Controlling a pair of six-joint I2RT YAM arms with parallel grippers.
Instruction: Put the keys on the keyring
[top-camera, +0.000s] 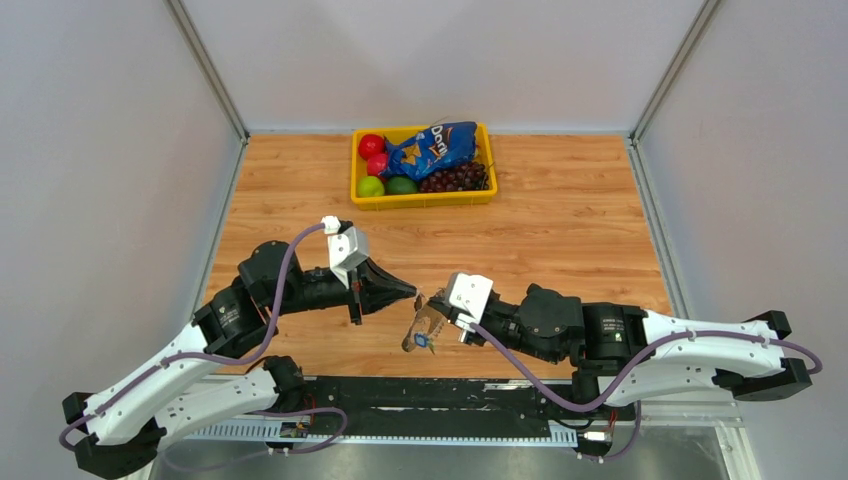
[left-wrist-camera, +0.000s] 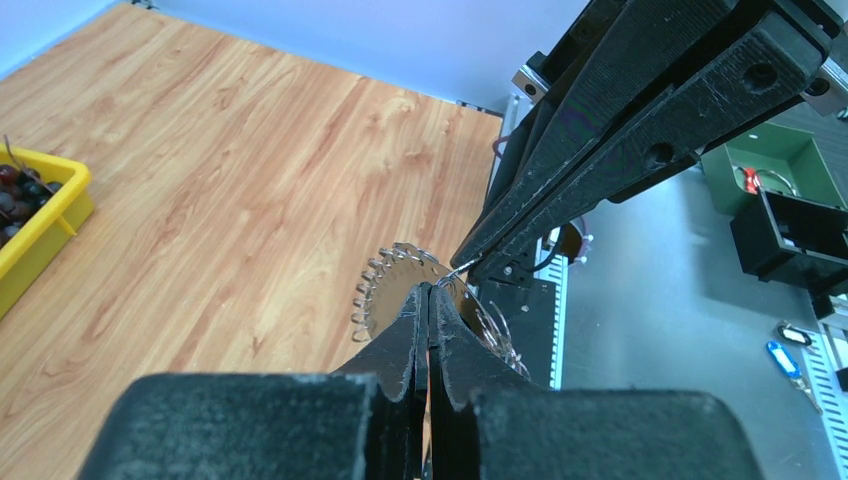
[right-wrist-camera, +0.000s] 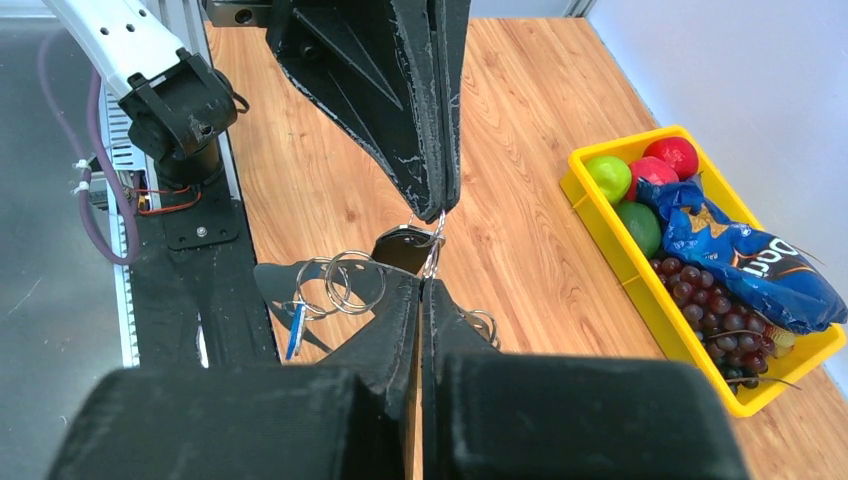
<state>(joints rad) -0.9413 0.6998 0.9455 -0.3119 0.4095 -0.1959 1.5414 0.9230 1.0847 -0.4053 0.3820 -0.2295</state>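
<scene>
We cannot make out much of the meeting point. The tips of the left gripper (top-camera: 413, 293) and the right gripper (top-camera: 437, 312) come nose to nose above the near part of the wooden table (top-camera: 560, 240), and black fingers cover most of the small metal between them. Both pairs of jaws are clenched tight. From the right wrist we see a thin silvery loop (right-wrist-camera: 437, 228) pinched at the left tips. The keys (right-wrist-camera: 405, 248), one dark-headed, sit just under those tips and against the right tips; how many there are we cannot tell. The keyring (right-wrist-camera: 340, 282) hangs from the right jaws on the side toward the arm bases, its loops overlapping and its blue piece (right-wrist-camera: 293, 330) dangling lowest. From the left wrist only a toothed silvery edge (left-wrist-camera: 385, 285) peeks out beside the left jaws, and we cannot say which piece it belongs to; the right fingers cross the view above it. Well beyond both jaws, at the table's far edge, sits a yellow tray (top-camera: 420, 200) holding a blue chip bag (top-camera: 435, 148), dark grapes (top-camera: 460, 178) and red and green fruit (top-camera: 371, 186). Only a corner of the tray shows from the left wrist.
</scene>
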